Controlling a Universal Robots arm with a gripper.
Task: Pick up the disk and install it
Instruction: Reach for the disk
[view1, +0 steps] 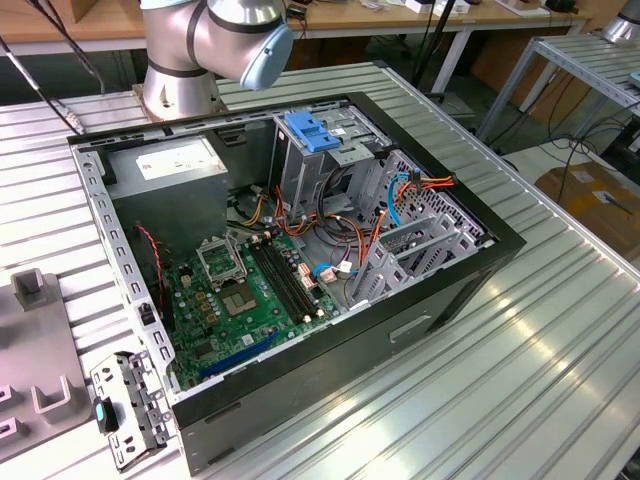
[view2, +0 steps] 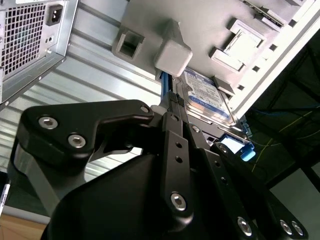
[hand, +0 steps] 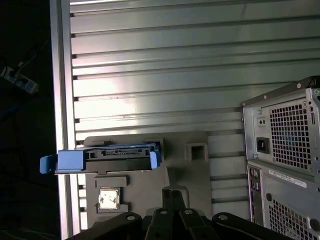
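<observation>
The ribbed metal table (view1: 560, 380) is carrying the open computer case (view1: 440, 300); the case is lying on its side and its motherboard (view1: 250, 290) is facing up. The arm's base (view1: 200, 50) is standing on the table just behind the case. The grey power supply (view1: 165, 160) is sitting in the corner of the case nearest to that base. The metal drive cage (view1: 300, 175), with a blue latch (view1: 312, 132) on top, is standing inside the case, toward the exterior view's right of the power supply.

In the first wrist view the rear panel (hand: 285, 155) of the case is showing; a grey holder plate (hand: 190, 170) is lying on the table near this panel, apart from the case. The gripper (hand: 173, 192) is pointing at this plate, outside the case; its claw is looking narrow, with the two fingers standing close together and holding nothing.

The disk (hand: 107, 160) is standing on its short end in the holder plate, outside the case, at the side of the plate farther from the case. A blue carrier frame (hand: 70, 161) is edging the disk. In the second wrist view its labelled face is showing just beyond the gripper; whether the two are touching cannot be told.

A small silver square part (hand: 109, 198) is lying in a pocket of the plate, also at the side far from the case.
</observation>
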